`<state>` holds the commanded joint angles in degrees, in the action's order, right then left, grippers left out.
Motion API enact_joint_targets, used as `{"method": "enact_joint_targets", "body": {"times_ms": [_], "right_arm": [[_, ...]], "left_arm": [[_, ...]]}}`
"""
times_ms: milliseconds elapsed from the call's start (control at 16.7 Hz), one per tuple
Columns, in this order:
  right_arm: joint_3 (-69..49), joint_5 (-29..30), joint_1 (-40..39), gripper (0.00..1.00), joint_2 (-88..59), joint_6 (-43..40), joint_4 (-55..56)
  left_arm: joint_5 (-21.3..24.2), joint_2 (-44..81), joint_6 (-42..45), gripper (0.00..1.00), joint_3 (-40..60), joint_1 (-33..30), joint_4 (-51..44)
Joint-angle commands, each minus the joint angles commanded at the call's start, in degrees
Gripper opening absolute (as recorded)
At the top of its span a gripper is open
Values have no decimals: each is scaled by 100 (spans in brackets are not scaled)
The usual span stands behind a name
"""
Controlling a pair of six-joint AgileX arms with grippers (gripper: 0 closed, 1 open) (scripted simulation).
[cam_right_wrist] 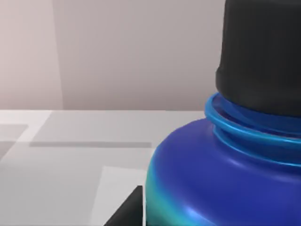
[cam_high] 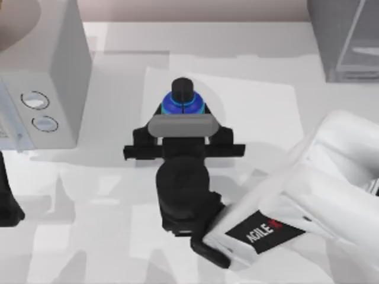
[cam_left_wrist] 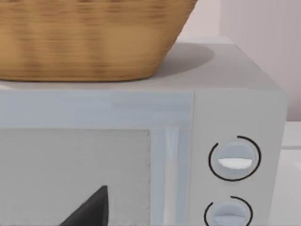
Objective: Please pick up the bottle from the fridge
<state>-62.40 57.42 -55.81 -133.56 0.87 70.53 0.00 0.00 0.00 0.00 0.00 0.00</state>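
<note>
Presently, item one: the bottle (cam_high: 183,100), blue body with black cap, standing upright on the bench (cam_high: 118,195), long axis vertical, directly ahead of my right pincer (cam_high: 183,113) and partly tucked under its front edge in the top view. In the right wrist view the bottle (cam_right_wrist: 221,174) sits very close to the lens, body and cap both near, so I judge it to lie within or at the mouth of the pincer. Whether the fingers are spread or pinching the body I cannot tell, since the pincer housing hides them from above. Item two: the fridge (cam_high: 346,38), away to the pincer's far right, well apart from the bottle, which stands outside it on the open bench. Item three: right arm reaching in from the near right, wrist level, pincer pointing away from me toward the bottle; it is by far the nearer arm. Item four: left arm parked at the bench's left, facing the microwave (cam_left_wrist: 141,141) with a basket (cam_left_wrist: 89,37) on top.
</note>
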Motion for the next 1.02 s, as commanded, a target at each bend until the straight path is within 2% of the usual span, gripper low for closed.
{"method": "enact_joint_targets", "body": {"times_ms": [660,1020], "right_arm": [[0,0,0,98,0,0,0],[0,0,0,100,0,0,0]], "left_arm": [[0,0,0,100,0,0,0],[0,0,0,100,0,0,0]]}}
